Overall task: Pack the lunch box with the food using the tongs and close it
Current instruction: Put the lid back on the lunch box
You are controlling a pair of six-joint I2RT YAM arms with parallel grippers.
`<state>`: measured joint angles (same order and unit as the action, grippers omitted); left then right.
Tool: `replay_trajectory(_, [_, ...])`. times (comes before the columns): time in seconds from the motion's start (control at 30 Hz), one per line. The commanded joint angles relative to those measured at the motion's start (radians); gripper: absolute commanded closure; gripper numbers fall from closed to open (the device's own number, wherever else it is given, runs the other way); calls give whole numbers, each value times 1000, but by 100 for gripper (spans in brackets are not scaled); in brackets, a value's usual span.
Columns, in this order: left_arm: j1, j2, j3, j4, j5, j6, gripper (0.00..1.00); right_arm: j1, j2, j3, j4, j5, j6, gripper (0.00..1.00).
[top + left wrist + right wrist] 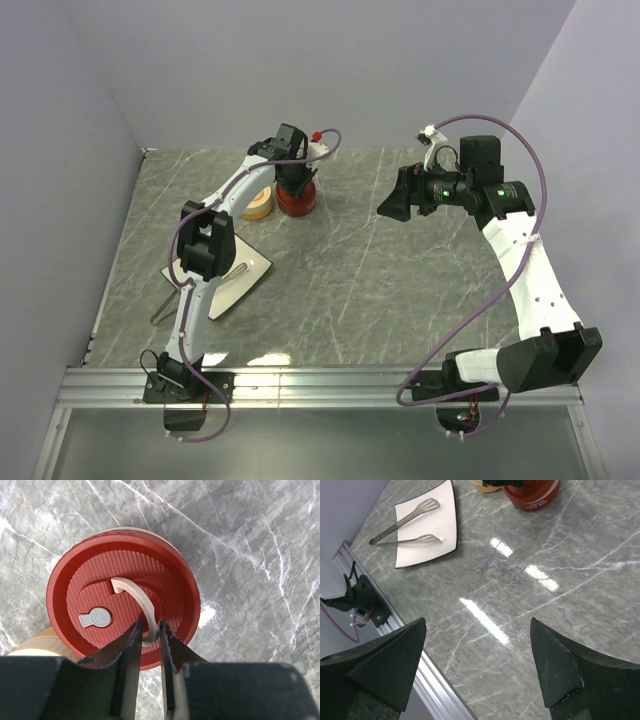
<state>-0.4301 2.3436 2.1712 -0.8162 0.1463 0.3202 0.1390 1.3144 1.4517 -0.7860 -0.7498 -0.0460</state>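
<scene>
We judged the task nearly finished: the tongs (402, 530) lay alone on the white plate (442, 542), and the dark red lid (125, 575) sat on its tub (296, 202). The cream tub (258, 204) stood just beside it; whether it was closed we could not tell. The left gripper (149, 627), directly above the lid, pinched its ring handle (146, 602). The right gripper (477, 625) hung with fingers wide apart, well away.

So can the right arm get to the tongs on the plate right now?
Probably: its fingers are open and the table between is bare, though the left arm hangs over the tongs.
</scene>
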Motion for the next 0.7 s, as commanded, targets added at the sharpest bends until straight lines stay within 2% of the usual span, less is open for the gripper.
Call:
replay_trajectory(0.0, [-19, 30, -30, -178, 62, -24, 74, -6, -37, -4, 25, -14, 0, 9])
replay_trajectory(0.27, [-10, -62, -123, -37, 27, -79, 70, -9, -47, -5, 25, -11, -5, 9])
replay_trajectory(0.53, [36, -136, -169, 94, 64, -135, 78, -10, -50, -5, 27, -14, -3, 9])
replay_trajectory(0.67, [50, -129, -145, 72, 108, -135, 81, -9, -49, -4, 27, -19, -2, 9])
